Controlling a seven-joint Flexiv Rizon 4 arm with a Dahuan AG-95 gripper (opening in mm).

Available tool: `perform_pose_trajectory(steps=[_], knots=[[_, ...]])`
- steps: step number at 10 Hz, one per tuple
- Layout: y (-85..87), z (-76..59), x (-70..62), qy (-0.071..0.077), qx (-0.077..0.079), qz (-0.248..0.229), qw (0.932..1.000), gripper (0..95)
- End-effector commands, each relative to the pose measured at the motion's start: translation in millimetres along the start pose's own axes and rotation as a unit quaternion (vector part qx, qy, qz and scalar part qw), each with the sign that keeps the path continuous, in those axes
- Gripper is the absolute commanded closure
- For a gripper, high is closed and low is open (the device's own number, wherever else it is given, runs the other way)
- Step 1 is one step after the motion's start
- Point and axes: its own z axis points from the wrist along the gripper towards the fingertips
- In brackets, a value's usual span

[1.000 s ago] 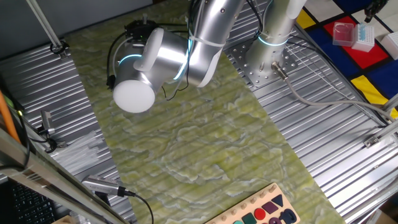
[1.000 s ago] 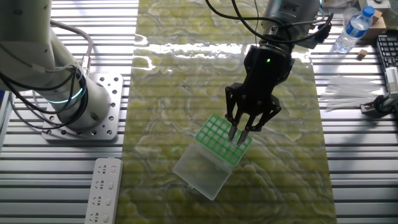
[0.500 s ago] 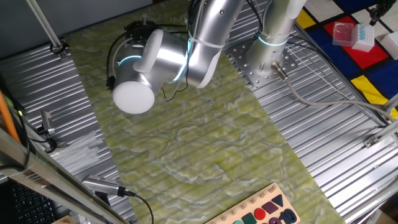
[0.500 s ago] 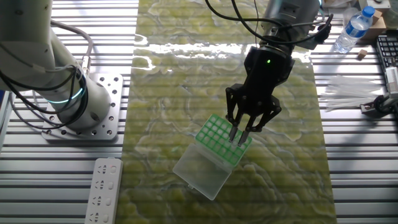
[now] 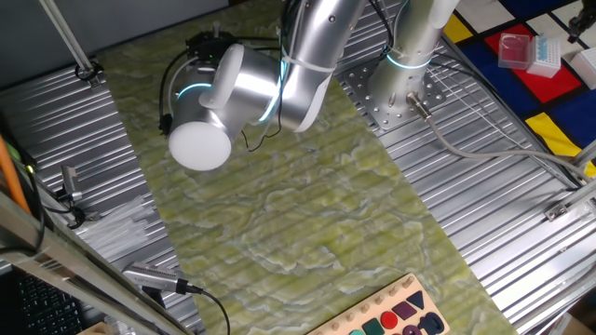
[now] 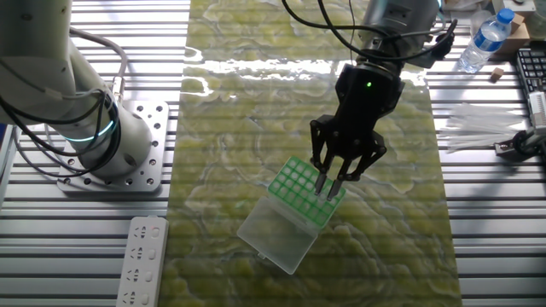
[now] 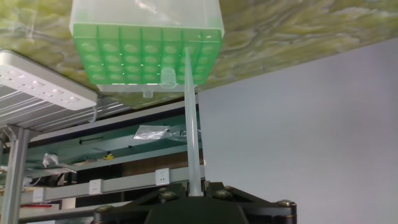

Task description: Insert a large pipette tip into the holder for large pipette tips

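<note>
**Pipette tip poised over the green rack**

The gripper is hanging just above the holder for large pipette tips, which is sitting on the green marbled mat with its clear lid lying open toward the near edge. Its two fingers are standing close together, nearly closed, and are pinching the large pipette tip by its wide end. In the hand view the tip is running from between the finger bases out to the green grid, its narrow point lying over a hole near the grid's right side (whether it is already inside the hole I cannot tell). One short clear piece is sticking out of the grid just beside it.

In the first fixed view the silver arm is blocking the holder and part of the gripper. A white power strip is lying off the mat, near the second arm's base, and a water bottle is standing at the far corner.
</note>
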Motion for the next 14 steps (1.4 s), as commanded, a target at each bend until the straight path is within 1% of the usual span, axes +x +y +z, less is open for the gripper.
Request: perform_pose_trajectory(steps=[1, 14], knots=[[1.4, 34.0, -25.4, 0.001, -0.001, -0.002, 1.0, 95.0], [0.5, 28.5, -32.7, 0.001, -0.002, -0.009, 1.0, 95.0]])
